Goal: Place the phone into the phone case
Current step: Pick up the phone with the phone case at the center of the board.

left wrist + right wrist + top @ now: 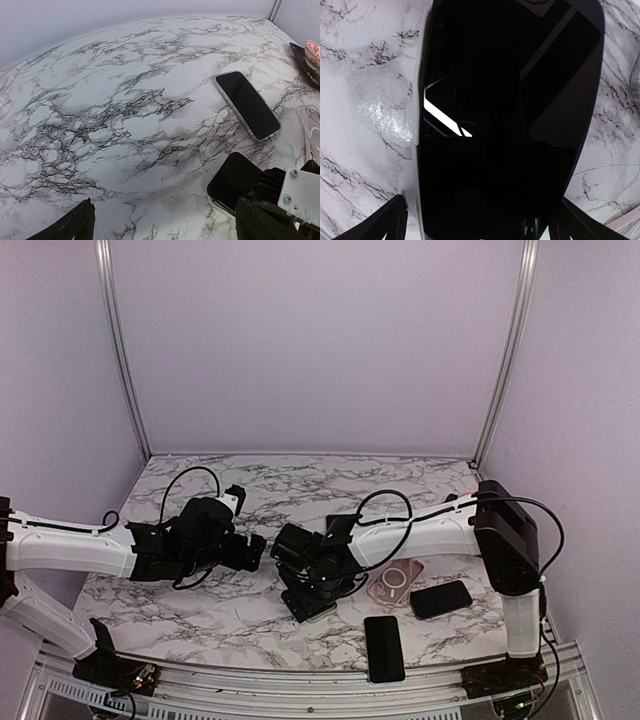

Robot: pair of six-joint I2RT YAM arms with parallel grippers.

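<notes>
Plainly the right arm is the nearer one: the right gripper [481,202] hangs straight over the phone [510,125], jaws spread wide, one finger outside each long edge. The phone's long axis runs away from the wrist, crosswise to the line between the fingers, so a closing move would likely pinch it across its narrow width. Whether the fingers touch the edges cannot be told.

The phone lies flat and face up on the marble table [250,615], a glossy black slab with a pale rim and a streak of glare. The clear case [395,585], with its white ring, lies on the table near the phone, off to the right arm's own side. The left gripper [255,548] hovers beside the right one, jaws apart and empty.
</notes>
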